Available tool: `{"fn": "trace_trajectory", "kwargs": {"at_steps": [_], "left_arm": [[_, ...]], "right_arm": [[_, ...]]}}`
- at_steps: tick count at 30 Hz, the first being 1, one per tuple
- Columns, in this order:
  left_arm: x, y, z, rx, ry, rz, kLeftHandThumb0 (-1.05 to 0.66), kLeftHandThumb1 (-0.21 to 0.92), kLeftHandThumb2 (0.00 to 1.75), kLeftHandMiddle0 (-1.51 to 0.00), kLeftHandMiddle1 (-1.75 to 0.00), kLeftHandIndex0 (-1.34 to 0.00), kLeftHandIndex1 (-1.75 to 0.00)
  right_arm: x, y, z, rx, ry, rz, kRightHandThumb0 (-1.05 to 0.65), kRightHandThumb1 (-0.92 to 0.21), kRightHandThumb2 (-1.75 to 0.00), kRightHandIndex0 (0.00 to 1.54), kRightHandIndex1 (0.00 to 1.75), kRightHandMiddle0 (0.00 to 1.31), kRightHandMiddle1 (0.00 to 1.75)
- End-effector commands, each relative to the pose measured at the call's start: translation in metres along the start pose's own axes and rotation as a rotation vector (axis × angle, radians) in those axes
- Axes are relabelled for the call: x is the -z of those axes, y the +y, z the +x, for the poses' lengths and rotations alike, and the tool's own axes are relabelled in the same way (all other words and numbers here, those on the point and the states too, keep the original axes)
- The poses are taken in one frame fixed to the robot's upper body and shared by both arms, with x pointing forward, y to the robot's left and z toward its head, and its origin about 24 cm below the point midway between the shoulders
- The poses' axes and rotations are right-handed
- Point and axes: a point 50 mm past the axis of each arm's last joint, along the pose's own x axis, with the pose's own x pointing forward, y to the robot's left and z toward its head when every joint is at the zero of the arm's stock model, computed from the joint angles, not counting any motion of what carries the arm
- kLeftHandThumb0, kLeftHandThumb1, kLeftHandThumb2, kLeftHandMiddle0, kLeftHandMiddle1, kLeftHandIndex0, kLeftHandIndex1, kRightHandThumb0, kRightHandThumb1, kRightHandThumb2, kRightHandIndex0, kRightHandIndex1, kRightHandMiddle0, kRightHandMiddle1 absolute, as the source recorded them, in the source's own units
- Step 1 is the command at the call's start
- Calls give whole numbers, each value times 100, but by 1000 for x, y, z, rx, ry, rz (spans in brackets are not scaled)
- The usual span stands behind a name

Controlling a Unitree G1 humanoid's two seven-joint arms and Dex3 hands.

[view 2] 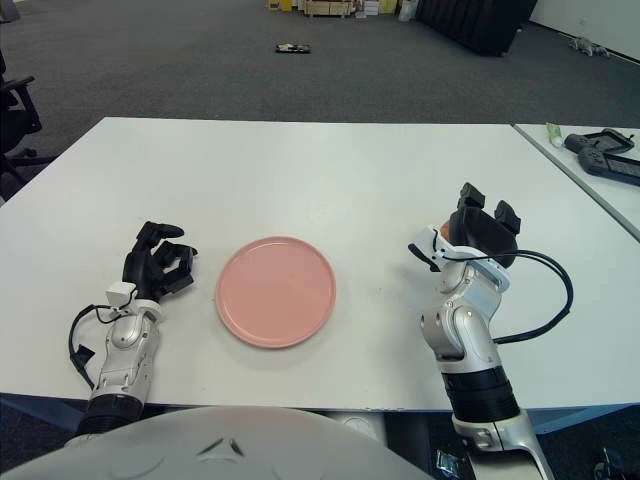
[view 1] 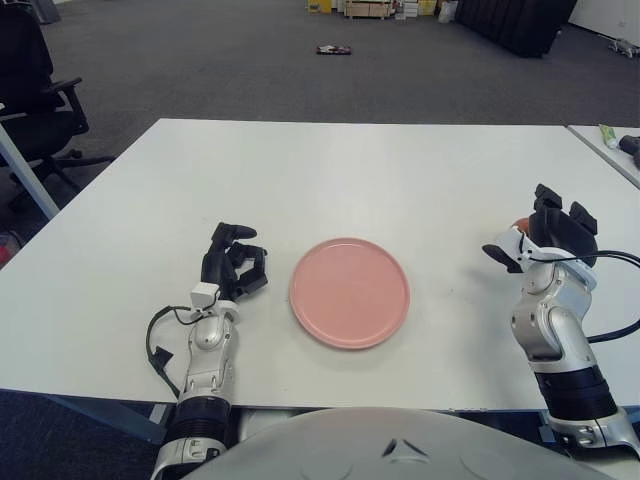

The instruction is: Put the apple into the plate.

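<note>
Toward the right side of the white table [view 1: 330,170], the apple [view 2: 443,229] was seen only as a sliver of orange-red, mostly hidden behind the right hand [view 1: 545,235]. Whether a firm hold was made could not be told. The pink plate [view 1: 350,292] lay well apart, centre-front. The left hand [view 1: 232,268] was noted left of the plate, fingers curled, nothing held.

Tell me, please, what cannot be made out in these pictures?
- Apple: both eye views show only a reddish sliver; the right hand covers the rest.
- Small object on the far floor: too small to identify.
</note>
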Motion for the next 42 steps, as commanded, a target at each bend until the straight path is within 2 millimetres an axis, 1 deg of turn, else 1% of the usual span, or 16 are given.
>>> {"fn": "trace_trajectory", "kwargs": {"at_steps": [1,6,9,13,16,20,27,31,37,42], "left_arm": [[1,-1,1,7,3,1,0,49,105,-55,-152,-35,-175],[1,-2,1,7,3,2,0,48,105,-56,-150,-36,-175],[1,-2,1,2,8,3,0,48,106,-55,-151,-36,-175],[2,-3,0,1,13,-2,0,47,108,-55,-154,-36,-175],[2,-4,0,-1,12,-1,0,46,109,-54,-154,-37,-175],[1,-4,-1,-3,10,-4,0,46,109,-55,-153,-38,-175],[2,-4,-2,-9,11,-6,0,46,109,-55,-153,-37,-175],[3,-4,-3,-11,14,-7,0,47,108,-55,-153,-37,-175],[3,-4,-2,-12,16,-18,0,47,109,-53,-156,-36,-175],[3,-4,-2,-10,10,-24,0,47,110,-53,-157,-36,-175]], "right_arm": [[3,5,5,-12,27,24,-76,-36,-64,0,0,0,0],[6,16,11,-45,51,17,-67,-30,-70,0,0,0,0],[8,28,20,-83,72,1,-65,-26,-74,0,0,0,0],[10,39,30,-109,94,-20,-66,-25,-76,0,0,0,0],[17,52,42,-136,116,-52,-70,-26,-76,0,0,0,0],[22,59,49,-154,129,-78,-76,-30,-73,0,0,0,0],[30,67,55,-183,146,-109,-81,-35,-66,0,0,0,0],[42,75,59,-213,168,-130,-84,-37,-65,0,0,0,0],[57,94,64,-267,208,-171,-89,-44,-59,0,0,0,0],[55,96,65,-273,229,-176,-90,-49,-56,0,0,0,0]]}}
